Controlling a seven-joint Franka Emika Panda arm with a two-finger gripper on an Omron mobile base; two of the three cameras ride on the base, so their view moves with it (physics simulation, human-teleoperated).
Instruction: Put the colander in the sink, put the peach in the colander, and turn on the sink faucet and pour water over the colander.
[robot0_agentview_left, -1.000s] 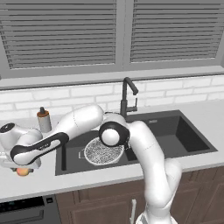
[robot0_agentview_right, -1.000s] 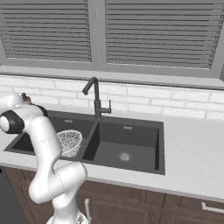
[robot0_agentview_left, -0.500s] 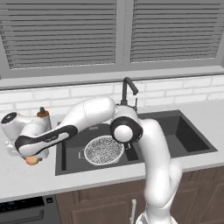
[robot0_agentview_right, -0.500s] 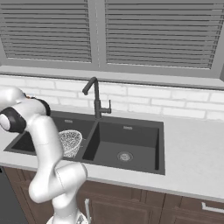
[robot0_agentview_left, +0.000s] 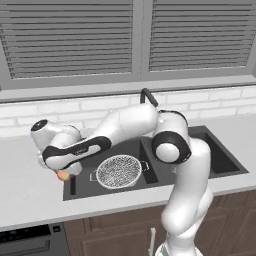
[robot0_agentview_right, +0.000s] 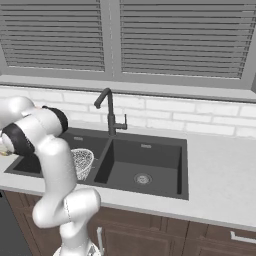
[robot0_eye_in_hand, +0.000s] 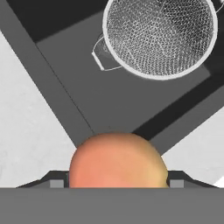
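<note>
Moved: peach (robot0_eye_in_hand: 118, 159) is off the table (robot0_agentview_left: 30, 192) now; a second ago it lay on the grey top under the hand, and the arm has swung it toward the basin since.
Jaws: closed on the peach, one finger tip on each side of it, and they've narrowed from a wider stance to fit it.
Gripper: (robot0_agentview_left: 64, 174) hangs over the near left edge of the sink (robot0_agentview_left: 75, 186), orange fruit peeking out beneath the hand.
Colander: (robot0_eye_in_hand: 161, 37) already sits in the left basin, ahead of the jaws and a bit to one side, well apart from the fruit for now.
Faucet: (robot0_agentview_right: 108, 111) stands behind the divider, beyond the colander, looks untouched.
Task so far: colander step done, I'd say; peach is picked up and on its way.
Next, my guess: carry on over the mesh bowl, lower, let go, then go for the tap lever.
</note>
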